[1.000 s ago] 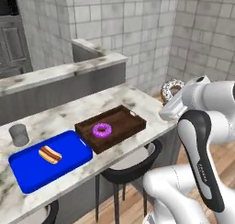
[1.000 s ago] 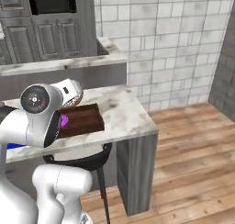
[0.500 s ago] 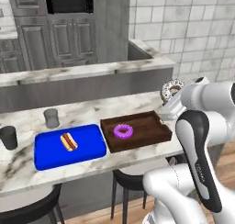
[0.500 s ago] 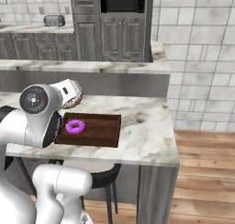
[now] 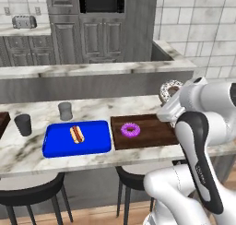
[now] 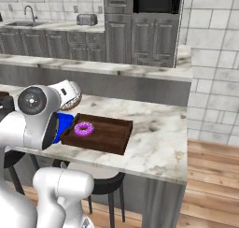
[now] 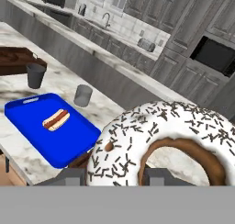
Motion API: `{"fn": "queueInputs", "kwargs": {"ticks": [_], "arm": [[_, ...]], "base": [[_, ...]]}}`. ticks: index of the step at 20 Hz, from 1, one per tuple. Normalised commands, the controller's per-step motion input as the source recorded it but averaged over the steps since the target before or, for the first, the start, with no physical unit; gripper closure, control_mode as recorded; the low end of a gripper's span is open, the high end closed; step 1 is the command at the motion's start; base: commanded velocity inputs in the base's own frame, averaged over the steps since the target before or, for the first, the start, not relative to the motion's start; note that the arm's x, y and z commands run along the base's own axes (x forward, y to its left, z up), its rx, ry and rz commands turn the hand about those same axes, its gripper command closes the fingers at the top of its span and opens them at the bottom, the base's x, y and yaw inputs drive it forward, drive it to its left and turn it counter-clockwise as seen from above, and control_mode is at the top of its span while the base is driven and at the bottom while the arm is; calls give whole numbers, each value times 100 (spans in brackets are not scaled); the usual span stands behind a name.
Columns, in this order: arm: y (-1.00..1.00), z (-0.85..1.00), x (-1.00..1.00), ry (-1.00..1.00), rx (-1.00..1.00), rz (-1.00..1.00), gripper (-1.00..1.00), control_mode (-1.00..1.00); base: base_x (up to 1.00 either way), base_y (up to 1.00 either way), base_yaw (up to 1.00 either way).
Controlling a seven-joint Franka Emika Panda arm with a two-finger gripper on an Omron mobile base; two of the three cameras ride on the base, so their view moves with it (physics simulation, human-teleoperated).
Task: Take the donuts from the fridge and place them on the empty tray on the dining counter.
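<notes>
Gripper: I saw the gripper [image 5: 167, 96] raised above the right end of the wooden tray [image 5: 152, 137], its fingers clamped on the sprinkled donut [image 7: 160, 140].
Sprinkled donut: it was brown with white icing and dark sprinkles, and stood on edge in the grip; from the left base camera it showed just beside the wrist [image 5: 169, 88], clear of the tray.
Purple donut: the purple-iced donut [image 5: 130, 129] lay flat in the left half of the wooden tray; I noted the same from the right base camera [image 6: 84, 128].
Wooden tray: it rested on the dining counter [image 6: 158, 136], just beside the blue tray [image 5: 60, 146].
Blue tray: it carried one hot dog [image 5: 77, 134] near its middle.
Cups: two grey cups stood on the marble behind and left of the blue tray, a paler one [image 5: 65, 111] and a darker one [image 5: 23, 125].
Background: I noted dark panelled cabinets [image 5: 99, 39], a toaster [image 6: 87, 19] and a sink tap [image 6: 29, 11] on the far worktop.
Writing: I could read no brand, label or lettering on any item.
</notes>
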Motion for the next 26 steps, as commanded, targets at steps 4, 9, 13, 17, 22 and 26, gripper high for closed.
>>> {"fn": "queueInputs", "kwargs": {"ticks": [4, 9, 13, 17, 22, 26], "arm": [[0, -1, 10, 0, 0, 1, 100, -100], [-33, -25, 75, 18, 3, 2, 100, -100], [-38, -41, 65, 26, 1, 2, 100, -100], [-12, -49, 47, 12, 0, 0, 100, -100], [0, -58, 30, 5, 0, 0, 100, -100], [0, -67, 13, 3, 0, -2, 100, -100]], "base": [[3, 0, 0], [0, 0, 0], [0, 0, 0], [0, 0, 0], [0, 0, 0], [0, 0, 0]]}}
